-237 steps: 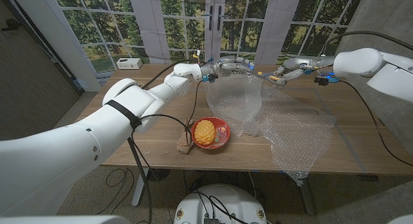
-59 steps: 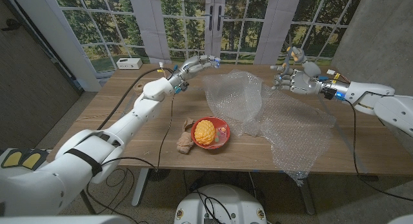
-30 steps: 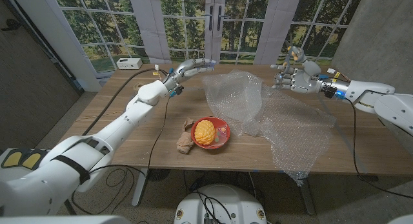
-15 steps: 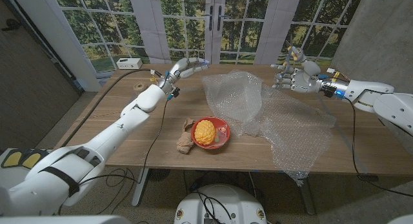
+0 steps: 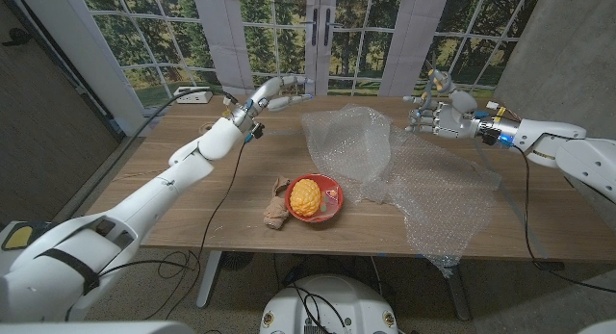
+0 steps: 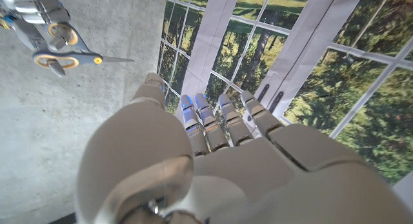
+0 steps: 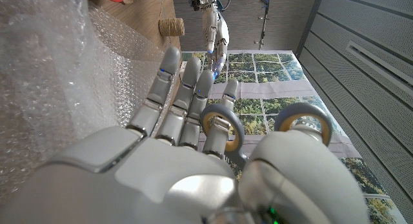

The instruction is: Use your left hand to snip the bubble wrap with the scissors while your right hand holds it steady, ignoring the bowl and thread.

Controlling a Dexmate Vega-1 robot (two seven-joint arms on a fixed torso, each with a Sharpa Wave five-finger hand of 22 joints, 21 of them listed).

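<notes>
The desk [image 5: 192, 194] carries a big crumpled sheet of bubble wrap [image 5: 423, 180] across its right half, heaped up near the middle and trailing off over the near edge, and the cutting has not begun, as I read it: the step in hand is still getting the tool to the correct side. The left hand [image 5: 274, 91] hovers over the far left of the desk with its fingers stretched out and slightly apart, holding nothing, just short of the wrap's raised edge. The right hand [image 5: 441, 115] hangs above the wrap's far right part, and the scissors [image 7: 258, 130] sit in it, their 2 ring handles looped on its fingers; the left wrist view shows them across the gap, blades closed. The next move seems to call for passing the scissors over to the left hand, then the right hand pressing the wrap down. The red bowl [image 5: 327, 205] and thread [image 7: 171, 26] stay aside
</notes>
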